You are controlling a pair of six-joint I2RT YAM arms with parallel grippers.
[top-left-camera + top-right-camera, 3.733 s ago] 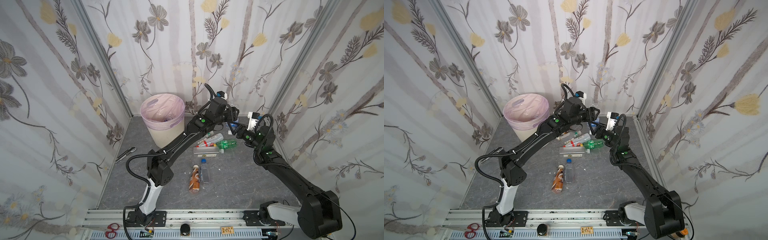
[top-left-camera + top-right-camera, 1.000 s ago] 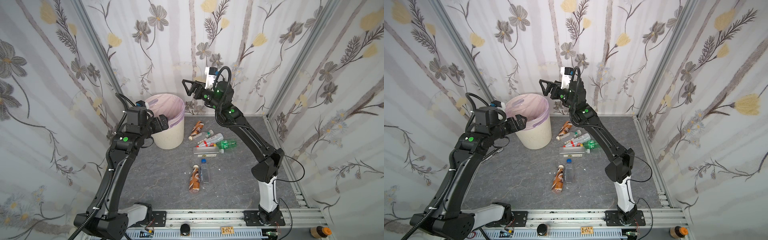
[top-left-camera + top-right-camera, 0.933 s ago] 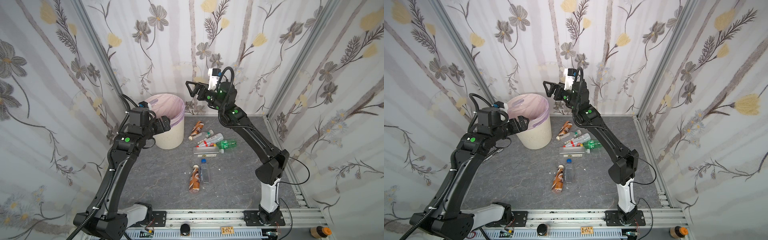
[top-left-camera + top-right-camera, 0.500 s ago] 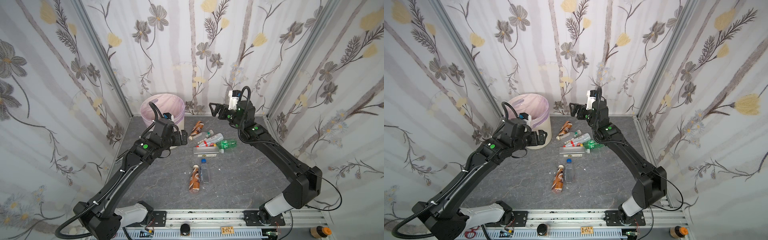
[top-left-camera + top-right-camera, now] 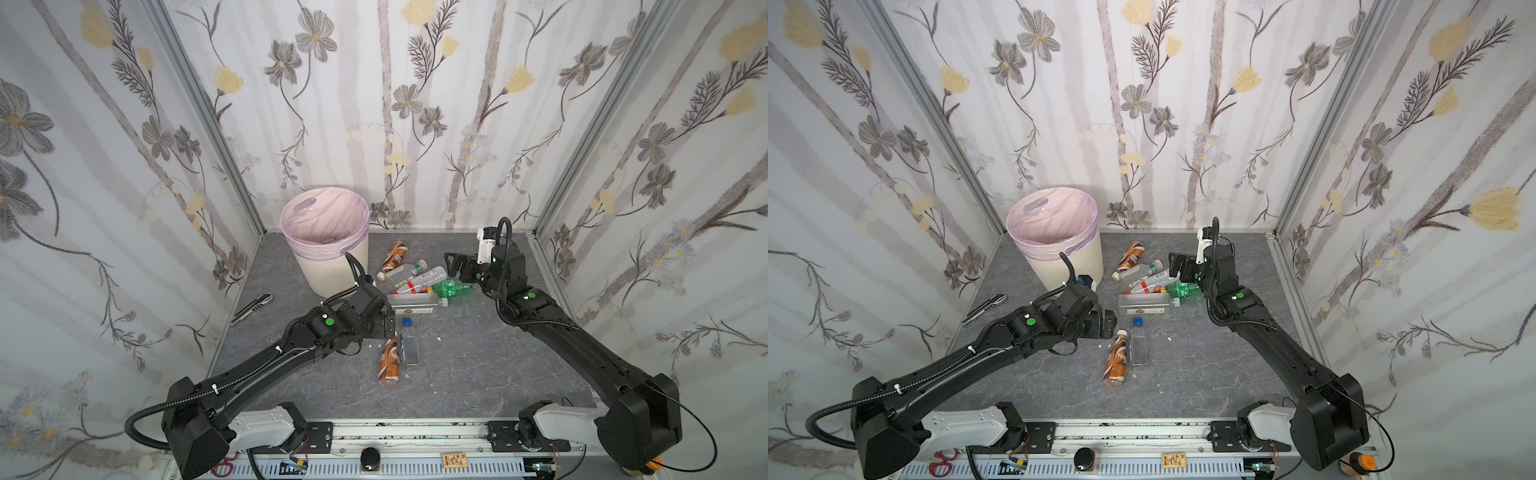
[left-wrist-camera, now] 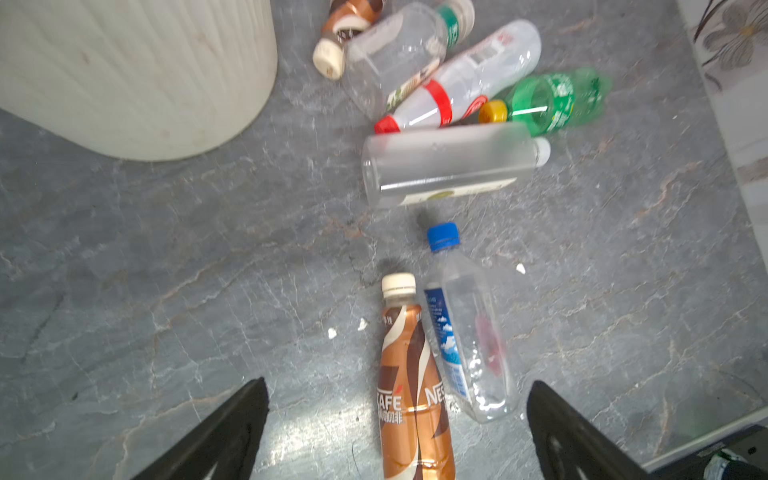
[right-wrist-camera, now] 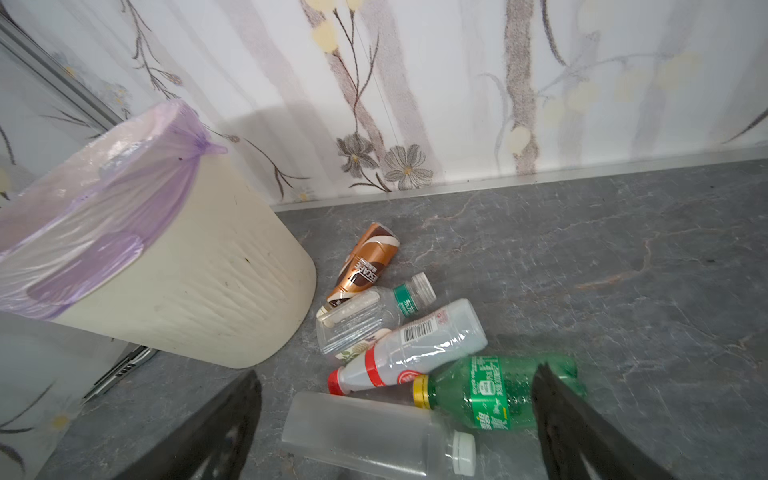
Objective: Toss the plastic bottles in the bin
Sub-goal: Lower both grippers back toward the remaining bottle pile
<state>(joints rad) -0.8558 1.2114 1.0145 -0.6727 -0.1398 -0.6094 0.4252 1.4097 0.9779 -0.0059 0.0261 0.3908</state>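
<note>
– Seven plastic bottles on the grey floor, same as a second ago?

– Yes, all seven lying as before. From the left: first the bin, upright in the back corner, contents hard to read through the lilac bag.

– And the left gripper?

– Up at the bin rim a second ago, now low in the middle. Jaws spread wide, nothing held. Poised over the cap end of the front coffee bottle, with the blue-cap bottle lying pressed against its side.

– Further right?

– Heap of five, from the back coffee bottle across to the green bottle, with the frosted bottle in front. Then the right gripper, high near the bin before, now down just beside the green bottle, also spread wide and empty.

– Meaning for the task?

– Probably one trip to the bin finished and the next pick beginning, one bottle for each arm. Still seven to carry. Some care needed on the left, to avoid catching two bottles together.
</note>
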